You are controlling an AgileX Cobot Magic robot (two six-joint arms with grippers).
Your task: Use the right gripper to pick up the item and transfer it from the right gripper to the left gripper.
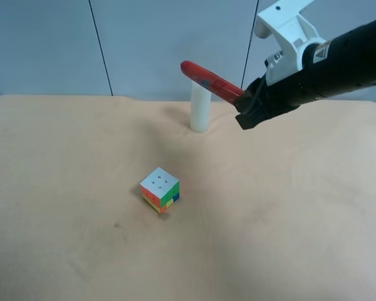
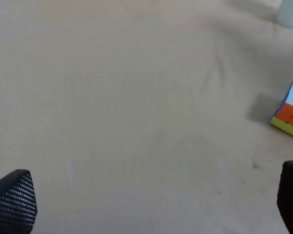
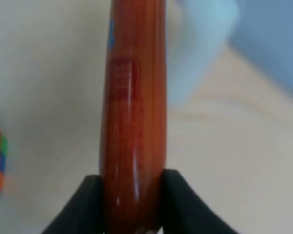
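Hovering left gripper [image 2: 151, 202]: seen only in its own wrist view, above bare table [image 2: 112, 97]. Its two black fingertips [image 2: 12, 200] are spread wide, one at each edge of the picture, and nothing is held between them.
Tan table: a pale, smooth top is shown, on which only two things are stood.
Multicoloured puzzle cube [image 1: 160, 190]: set on the table near the middle of the exterior high view, white face up, one corner turned toward that camera. In the left wrist view it is seen off to one side of the spread fingertips, apart from them.
Upright white cylinder [image 1: 200, 110]: stood farther back on the table, well apart from the puzzle cube.
Red-orange item [image 1: 210, 80]: lifted clear of the table and held by one end. Its free end is slanted upward toward the exterior high view's left and is crossed over the top of the white cylinder in that view. Whether the two are touching cannot be told.
Black right gripper [image 1: 245, 111]: carried on the arm at the exterior high view's right, below a white housing [image 1: 288, 31]. In the right wrist view its fingers [image 3: 180, 204] are pressed against both sides of the item, which is pinched between them.
Grey wall [image 1: 50, 44]: panelled, with dark seams, behind the table's far edge.
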